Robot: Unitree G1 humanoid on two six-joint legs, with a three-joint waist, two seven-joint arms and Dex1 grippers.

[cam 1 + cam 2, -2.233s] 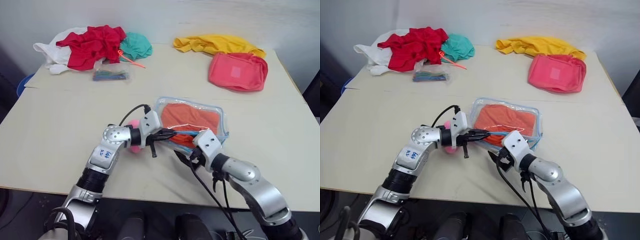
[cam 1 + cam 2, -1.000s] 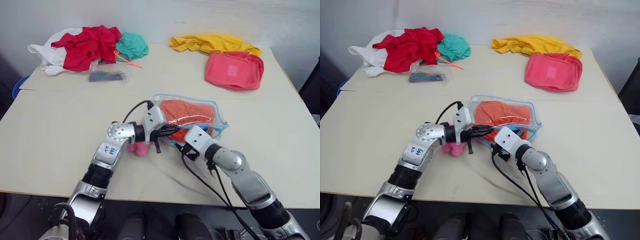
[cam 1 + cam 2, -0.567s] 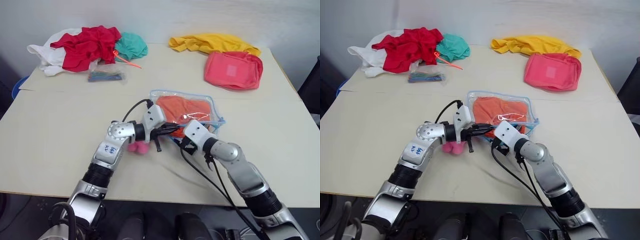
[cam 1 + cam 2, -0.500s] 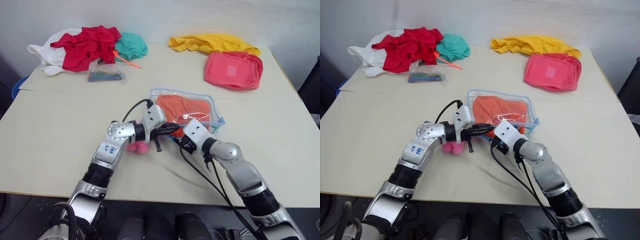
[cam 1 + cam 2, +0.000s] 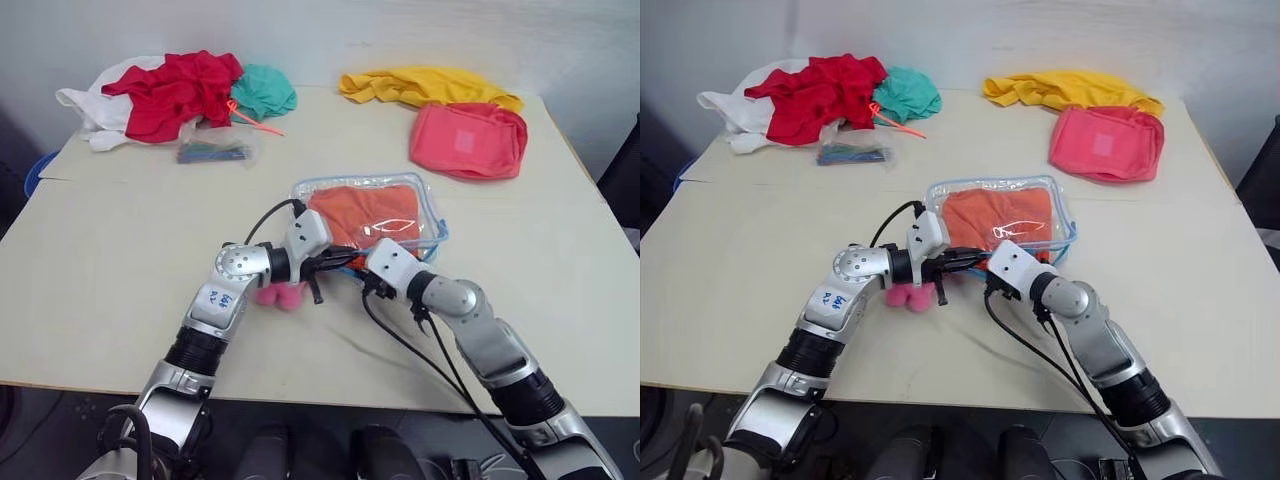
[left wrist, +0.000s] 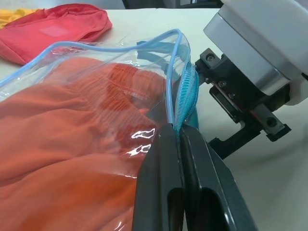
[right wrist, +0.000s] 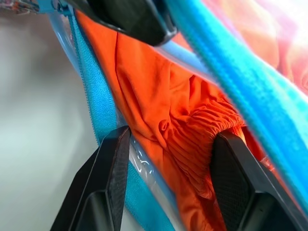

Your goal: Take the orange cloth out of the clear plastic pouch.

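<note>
Pouch open; left claw pinches rim, right claw spread around cloth, not yet out

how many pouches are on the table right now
2. The clear plastic pouch lies mid-table with the orange cloth inside it, its blue zipper edge pinched by the left gripper. A pink-red fabric pouch sits at the far right, beside the yellow cloth.

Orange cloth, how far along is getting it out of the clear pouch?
Done: the clear pouch is unzipped, with the left gripper shut on its blue zipper edge. In hand: the right gripper straddles a fold of orange cloth at the mouth. Left: grip it and pull it out.
</note>
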